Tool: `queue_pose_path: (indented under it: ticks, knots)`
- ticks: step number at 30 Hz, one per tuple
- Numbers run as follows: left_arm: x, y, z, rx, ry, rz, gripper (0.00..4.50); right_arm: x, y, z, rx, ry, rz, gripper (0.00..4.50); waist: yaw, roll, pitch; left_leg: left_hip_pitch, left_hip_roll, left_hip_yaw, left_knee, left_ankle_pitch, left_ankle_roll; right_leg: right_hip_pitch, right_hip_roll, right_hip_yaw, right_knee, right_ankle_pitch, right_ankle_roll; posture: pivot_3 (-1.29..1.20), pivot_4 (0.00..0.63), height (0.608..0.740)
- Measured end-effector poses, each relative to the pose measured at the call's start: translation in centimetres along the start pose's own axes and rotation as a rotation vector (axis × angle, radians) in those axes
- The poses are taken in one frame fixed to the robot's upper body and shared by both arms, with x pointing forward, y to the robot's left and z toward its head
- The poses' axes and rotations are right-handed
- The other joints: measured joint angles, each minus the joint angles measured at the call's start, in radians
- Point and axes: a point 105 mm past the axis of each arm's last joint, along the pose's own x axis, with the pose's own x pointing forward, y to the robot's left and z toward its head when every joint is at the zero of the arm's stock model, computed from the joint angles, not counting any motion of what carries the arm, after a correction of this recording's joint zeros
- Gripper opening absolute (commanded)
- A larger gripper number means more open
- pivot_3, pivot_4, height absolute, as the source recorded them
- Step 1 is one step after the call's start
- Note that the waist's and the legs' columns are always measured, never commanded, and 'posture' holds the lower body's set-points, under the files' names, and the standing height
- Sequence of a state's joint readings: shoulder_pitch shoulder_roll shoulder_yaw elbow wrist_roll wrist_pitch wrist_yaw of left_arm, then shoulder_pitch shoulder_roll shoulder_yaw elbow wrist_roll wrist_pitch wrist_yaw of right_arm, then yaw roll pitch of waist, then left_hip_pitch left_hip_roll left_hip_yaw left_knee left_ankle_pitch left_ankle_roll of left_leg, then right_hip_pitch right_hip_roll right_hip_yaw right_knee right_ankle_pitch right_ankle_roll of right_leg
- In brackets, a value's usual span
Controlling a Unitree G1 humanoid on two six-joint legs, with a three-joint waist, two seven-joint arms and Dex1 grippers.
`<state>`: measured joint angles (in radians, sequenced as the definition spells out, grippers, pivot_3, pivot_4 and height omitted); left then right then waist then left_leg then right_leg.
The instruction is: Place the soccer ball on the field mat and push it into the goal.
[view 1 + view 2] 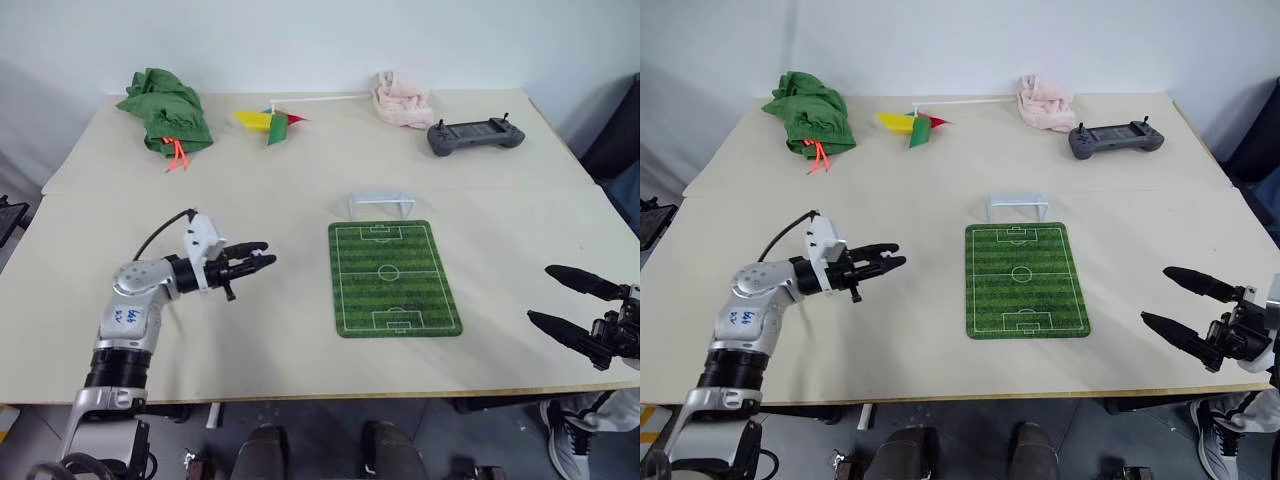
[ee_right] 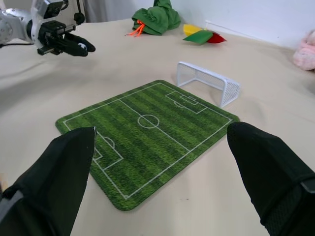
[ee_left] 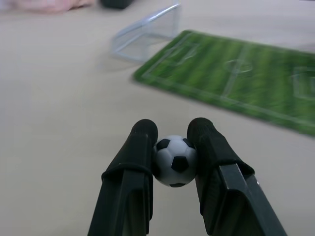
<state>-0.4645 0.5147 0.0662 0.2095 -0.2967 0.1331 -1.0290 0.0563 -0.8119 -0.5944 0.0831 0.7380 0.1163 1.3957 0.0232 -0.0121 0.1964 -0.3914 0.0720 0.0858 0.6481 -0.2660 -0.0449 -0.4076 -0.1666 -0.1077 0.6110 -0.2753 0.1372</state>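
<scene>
I see no brand name or readable writing on any object; a small white sticker on my left forearm carries blue marks too small to read.

My left claw (image 1: 262,262) is clenched on the soccer ball (image 3: 174,160), one tiny white ball with black pentagon patches, pinched between my two black fingers (image 3: 135,167). It hangs above bare worktop (image 1: 280,190), well to the left of the field mat (image 1: 393,278), with the fingers pointing toward the mat.

My right claw (image 1: 560,298) is released, its two black fingers spread wide with nothing between them, hovering near the right front edge of the worktop, to the right of the mat.

There is one field mat: a flat green rectangle with rounded corners, lighter and darker grass stripes, and white pitch lines that mark a centre circle and two penalty boxes. It lies flat near the middle of the worktop.

There is one goal (image 1: 381,204): a small light-grey frame with a white net, a low wide arch, standing just beyond the far short edge of the mat.

Along the far side of the worktop lie one green cloth bundle with orange cords (image 1: 165,113), one paper pinwheel (image 1: 272,122) in yellow, green and red, one pink cloth (image 1: 402,100) and one dark grey handheld controller (image 1: 476,134).
</scene>
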Motion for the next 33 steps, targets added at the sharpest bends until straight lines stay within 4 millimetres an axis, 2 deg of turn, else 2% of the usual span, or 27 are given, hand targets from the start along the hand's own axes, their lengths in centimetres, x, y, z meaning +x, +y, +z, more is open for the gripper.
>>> queue_pose_path:
  ticks: [4,8,12,16,20,25,33]
  knots:
    - [1.5,-3.5,0.2,0.002,-0.029,-0.104,0.86,0.1,-0.1,0.2,0.003,0.008,0.014,4.5,0.0,0.0,0.0,0.0,0.0,0.0,0.001,0.0,0.001,0.0,0.0,0.001,0.0,0.0,0.0,0.0,0.15,0.74]
    - [2.3,-5.7,0.7,0.02,-0.041,-0.172,0.86,0.0,-0.1,0.2,0.01,0.021,0.02,4.5,0.0,0.0,0.0,0.0,0.0,0.0,0.001,0.0,0.001,0.0,0.0,0.001,0.0,0.0,0.0,0.0,0.15,0.74]
    - [3.5,-7.0,0.6,0.028,-0.039,-0.206,0.86,-0.2,0.1,0.0,0.028,0.034,0.023,4.5,0.003,0.0,0.0,0.0,0.0,0.0,0.001,-0.001,0.001,0.0,0.0,0.001,0.0,0.0,0.0,0.0,0.15,0.74]
    - [5.9,-8.7,-0.1,0.07,-0.016,-0.236,0.86,-0.7,0.6,-0.6,0.057,0.057,0.032,4.5,0.004,0.0,0.0,0.0,0.0,0.001,0.001,-0.001,0.001,0.0,0.0,0.001,-0.002,0.0,0.0,0.0,0.15,0.74]
    - [8.4,-9.4,0.3,0.089,-0.034,-0.218,0.86,-0.8,1.3,-0.7,0.072,0.057,0.043,4.5,0.004,0.0,0.0,0.0,0.0,0.0,0.001,-0.003,0.005,0.0,0.0,0.001,-0.001,0.0,0.0,0.0,0.15,0.74]
    - [11.9,-11.9,0.7,0.092,-0.055,-0.251,0.86,-0.6,2.2,-0.5,0.083,0.007,0.029,4.5,0.005,0.0,0.0,0.0,0.0,0.001,0.002,-0.004,0.006,0.001,0.0,0.002,-0.002,0.001,0.0,0.0,0.15,0.74]
    - [14.7,-16.0,0.5,0.133,-0.057,-0.341,0.86,-2.3,4.8,-1.4,0.169,0.068,-0.006,4.5,0.007,0.001,0.0,0.0,0.0,0.0,0.003,-0.005,0.008,0.002,0.0,0.001,-0.005,0.001,0.0,0.0,0.15,0.74]
